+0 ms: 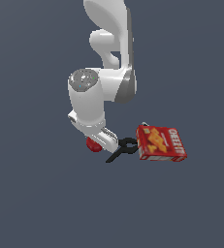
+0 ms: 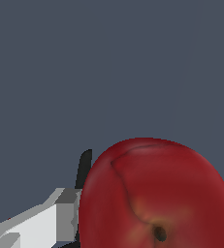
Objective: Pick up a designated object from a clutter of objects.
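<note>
A small glossy red fruit fills much of the wrist view, its dark dimple facing the camera and a faint crease running up its skin. Part of a black spring clamp shows just beside the fruit, with a pale grey finger of the gripper next to it; the opposite finger is hidden by the fruit. The jaws appear to sit on either side of the fruit, though how far apart they stand, and whether they press on it, cannot be told from these views.

In the exterior view, the fruit peeks out from under the white Panda arm, which bends down over it and covers most of it, with the gripper's pale hand plainly visible. Just beside the hand, toward the exterior view's right, lies the black spring clamp, its looped handles and crossed legs flat on the dark grey-blue surface. Farther to the exterior view's right, close to the clamp, a red-orange cracker box lies on its broad face, slightly skewed, its printed front turned up.
</note>
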Available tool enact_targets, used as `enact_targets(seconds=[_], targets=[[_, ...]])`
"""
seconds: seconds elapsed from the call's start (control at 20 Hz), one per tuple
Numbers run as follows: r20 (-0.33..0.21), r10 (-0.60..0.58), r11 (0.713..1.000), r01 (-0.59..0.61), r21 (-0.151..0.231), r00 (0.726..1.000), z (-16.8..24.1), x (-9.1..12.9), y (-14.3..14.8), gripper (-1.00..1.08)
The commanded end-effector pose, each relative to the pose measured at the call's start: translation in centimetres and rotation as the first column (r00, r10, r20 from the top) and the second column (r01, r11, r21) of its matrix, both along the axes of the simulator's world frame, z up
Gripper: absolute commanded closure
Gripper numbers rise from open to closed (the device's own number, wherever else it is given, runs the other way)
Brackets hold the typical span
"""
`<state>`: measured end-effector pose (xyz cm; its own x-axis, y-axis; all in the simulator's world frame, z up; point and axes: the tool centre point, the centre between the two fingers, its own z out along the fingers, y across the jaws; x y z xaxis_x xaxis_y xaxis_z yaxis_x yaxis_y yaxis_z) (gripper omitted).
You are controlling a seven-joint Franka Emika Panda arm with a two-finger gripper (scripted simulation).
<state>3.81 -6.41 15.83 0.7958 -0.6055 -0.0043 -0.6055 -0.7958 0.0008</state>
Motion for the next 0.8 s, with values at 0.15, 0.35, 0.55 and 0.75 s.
enact_targets(seconds=[0.15, 0.35, 0.55, 0.75], targets=[[0.003, 0.000, 1.000, 0.000, -0.001, 1.000, 3.4, -2.9, 3.8, 1.08], [0.004, 0.000, 1.000, 0.000, -0.003, 1.000, 5.9, -5.1, 6.7, 1.08], [0.004, 0.000, 1.000, 0.000, -0.005, 1.000, 8.5, -7.4, 9.7, 1.08], [0.004, 0.000, 1.000, 0.000, -0.006, 1.000, 11.4, -9.7, 13.0, 1.08]])
